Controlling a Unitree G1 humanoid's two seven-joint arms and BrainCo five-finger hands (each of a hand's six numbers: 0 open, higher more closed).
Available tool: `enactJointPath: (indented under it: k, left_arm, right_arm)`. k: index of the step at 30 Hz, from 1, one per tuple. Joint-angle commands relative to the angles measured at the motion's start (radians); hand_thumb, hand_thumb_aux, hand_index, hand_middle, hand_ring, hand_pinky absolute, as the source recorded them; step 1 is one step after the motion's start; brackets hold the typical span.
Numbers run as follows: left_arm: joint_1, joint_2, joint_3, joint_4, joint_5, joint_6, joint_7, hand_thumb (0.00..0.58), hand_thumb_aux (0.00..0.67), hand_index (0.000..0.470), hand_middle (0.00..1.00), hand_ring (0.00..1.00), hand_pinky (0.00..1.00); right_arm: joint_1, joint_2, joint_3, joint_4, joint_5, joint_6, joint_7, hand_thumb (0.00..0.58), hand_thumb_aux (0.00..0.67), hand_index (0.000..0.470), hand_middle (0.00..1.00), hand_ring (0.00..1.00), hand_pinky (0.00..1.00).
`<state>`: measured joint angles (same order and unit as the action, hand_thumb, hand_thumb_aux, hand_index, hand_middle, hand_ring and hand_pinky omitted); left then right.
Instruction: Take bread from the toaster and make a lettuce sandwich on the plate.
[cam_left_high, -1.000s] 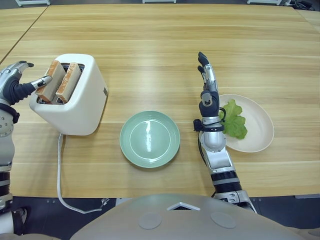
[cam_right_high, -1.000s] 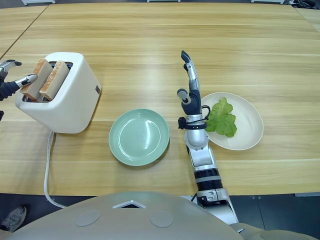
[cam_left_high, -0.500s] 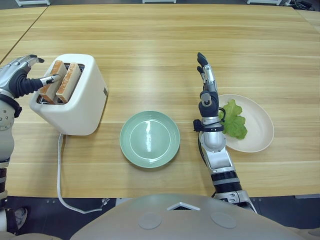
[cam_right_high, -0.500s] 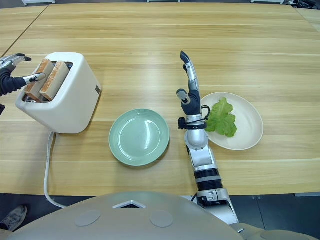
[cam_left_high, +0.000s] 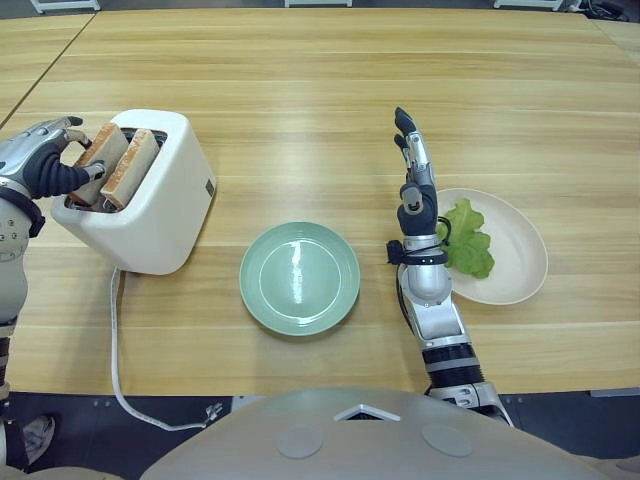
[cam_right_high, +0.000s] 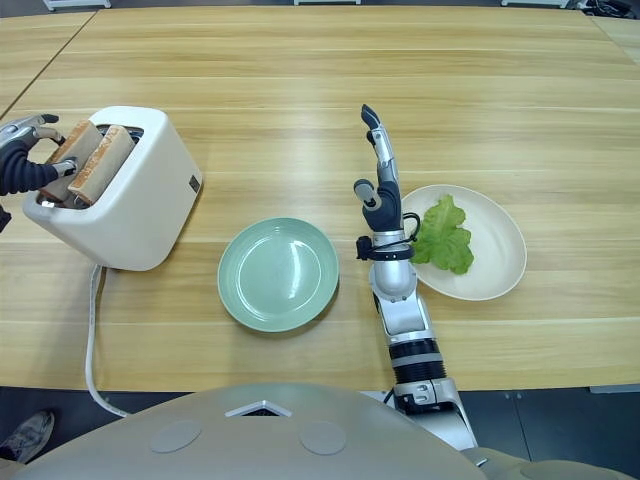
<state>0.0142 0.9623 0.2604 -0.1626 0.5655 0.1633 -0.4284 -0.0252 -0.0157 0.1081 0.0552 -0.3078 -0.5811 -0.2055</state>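
One bread slice (cam_left_high: 105, 148) pinched by left robot hand (cam_left_high: 40, 166); right robot hand (cam_left_high: 415, 190) upright.

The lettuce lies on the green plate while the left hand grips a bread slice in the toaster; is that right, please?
Not quite: the lettuce lies on the cream plate, as the left eye view shows; the left hand does grip a bread slice in the toaster.

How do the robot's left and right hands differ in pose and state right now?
The left hand is curled on the outer bread slice in the toaster; the right hand holds nothing. The left hand's fingers are bent; the right hand's are straight, beside the cream plate. Both are over the wooden table.
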Motion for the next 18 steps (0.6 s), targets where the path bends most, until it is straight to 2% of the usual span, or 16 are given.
enactJointPath:
  k: [1, 4, 10, 15, 18]
  left_arm:
    - [-0.015, -0.002, -0.044, 0.013, 0.010, -0.004, -0.005, 0.580, 0.670, 0.470, 0.00, 0.00, 0.00]
    - [-0.057, 0.011, -0.033, 0.002, 0.011, -0.004, 0.016, 0.580, 0.670, 0.470, 0.00, 0.00, 0.00]
    - [-0.195, 0.112, -0.013, -0.003, 0.005, -0.014, -0.018, 0.580, 0.670, 0.470, 0.00, 0.00, 0.00]
    - [-0.367, 0.164, 0.005, -0.002, -0.170, -0.011, -0.156, 0.580, 0.670, 0.470, 0.00, 0.00, 0.00]
    - [-0.444, 0.142, 0.019, -0.014, -0.286, 0.011, -0.207, 0.580, 0.670, 0.470, 0.00, 0.00, 0.00]
  right_arm:
    - [0.005, -0.001, -0.005, -0.005, -0.001, 0.010, -0.001, 0.000, 0.000, 0.000, 0.00, 0.00, 0.00]
    - [0.003, -0.001, -0.006, -0.005, -0.001, 0.010, -0.002, 0.000, 0.000, 0.000, 0.00, 0.00, 0.00]
    - [-0.005, 0.000, -0.007, 0.003, -0.006, 0.010, -0.008, 0.000, 0.000, 0.000, 0.00, 0.00, 0.00]
    - [-0.015, -0.002, -0.012, 0.009, -0.007, 0.005, -0.015, 0.000, 0.000, 0.000, 0.00, 0.00, 0.00]
    - [-0.022, -0.009, -0.026, 0.012, -0.009, 0.003, -0.024, 0.000, 0.000, 0.000, 0.00, 0.00, 0.00]
